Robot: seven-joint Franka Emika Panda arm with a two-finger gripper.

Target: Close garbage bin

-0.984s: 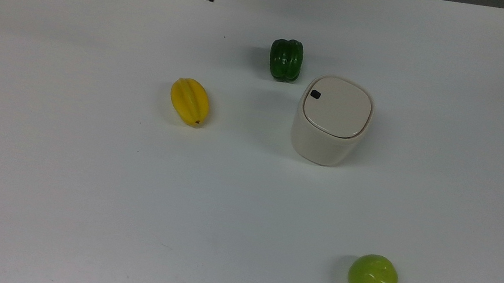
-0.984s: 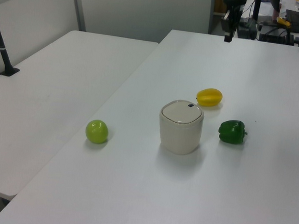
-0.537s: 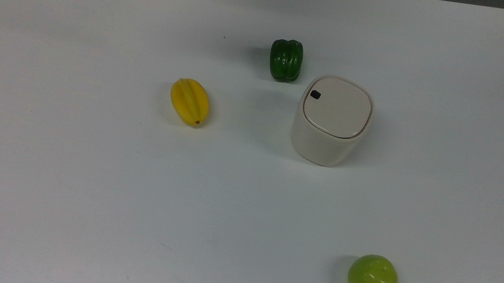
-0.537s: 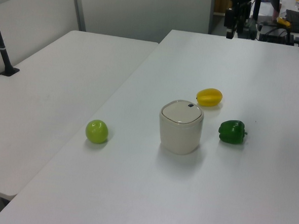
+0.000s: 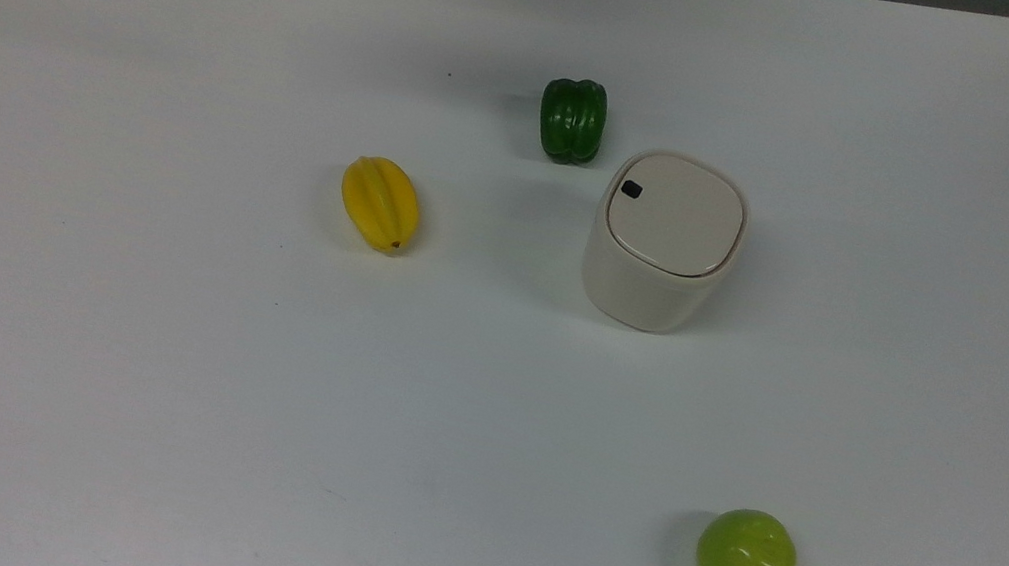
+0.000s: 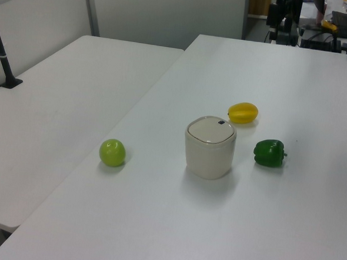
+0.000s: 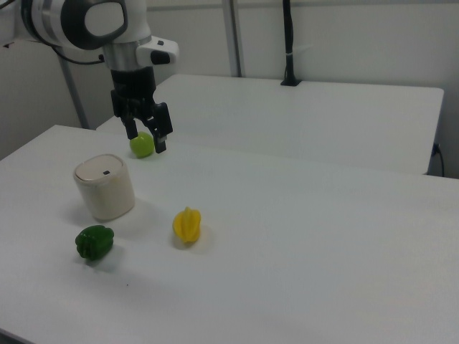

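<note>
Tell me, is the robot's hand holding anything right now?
No, nothing. The end effector hangs in the air with its fingers apart and nothing between them. The garbage bin sits on the table with its lid down, untouched.

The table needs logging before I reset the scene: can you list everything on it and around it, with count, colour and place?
Rounded-square plastic garbage bin: one, cream-white, lid shut flat, mid-table.
Small button: one, black, at the lid's rim.
Bell pepper: one, dark green, beside the bin, apart from it.
Ribbed starfruit: one, yellow, toward the top view's left of the bin.
Round apple: one, light green, alone near the top view's lower edge.
Table: one, white.
Second table: one, white, alongside.
Gripper: one, black, open, raised above the table.
</note>
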